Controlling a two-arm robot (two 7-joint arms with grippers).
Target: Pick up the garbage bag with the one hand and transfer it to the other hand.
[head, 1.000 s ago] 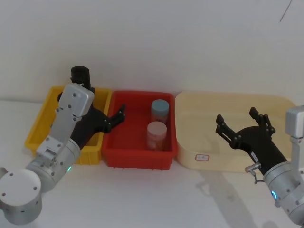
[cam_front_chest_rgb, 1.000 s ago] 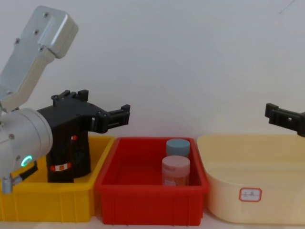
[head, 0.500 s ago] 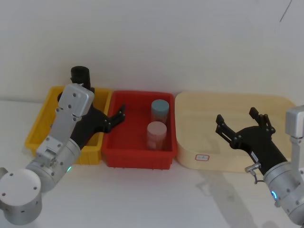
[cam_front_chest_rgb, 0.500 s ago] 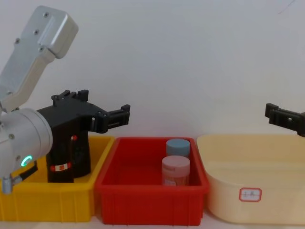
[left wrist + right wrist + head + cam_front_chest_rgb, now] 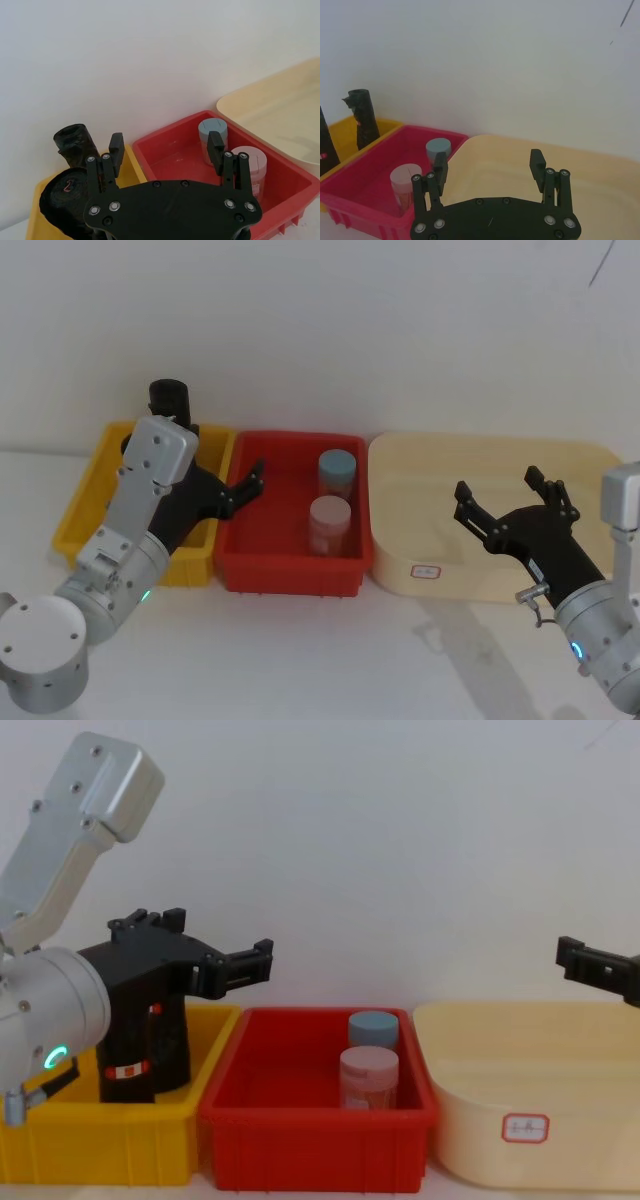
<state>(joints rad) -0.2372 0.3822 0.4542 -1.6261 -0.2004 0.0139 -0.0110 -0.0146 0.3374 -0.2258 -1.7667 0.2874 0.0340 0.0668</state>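
A yellow bin, a red bin and a cream tub bearing a red-bordered white label stand against a white wall. The black garbage bag carries a red-and-white band. In the red bin are a grey-blue-lidded jar and a pink-lidded jar. The left gripper and right gripper are both black on silver arms, one with a green ring, the other with a blue ring.

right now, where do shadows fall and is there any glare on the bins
Head view: a grey shadow lies on the table in front of the cream tub, over which the right pincer hovers open. Left wrist view: past the open left pincer, a faint shadow sits inside that tub. Chest view: even light, no glare on the red bin; the left arm's green ring glows.
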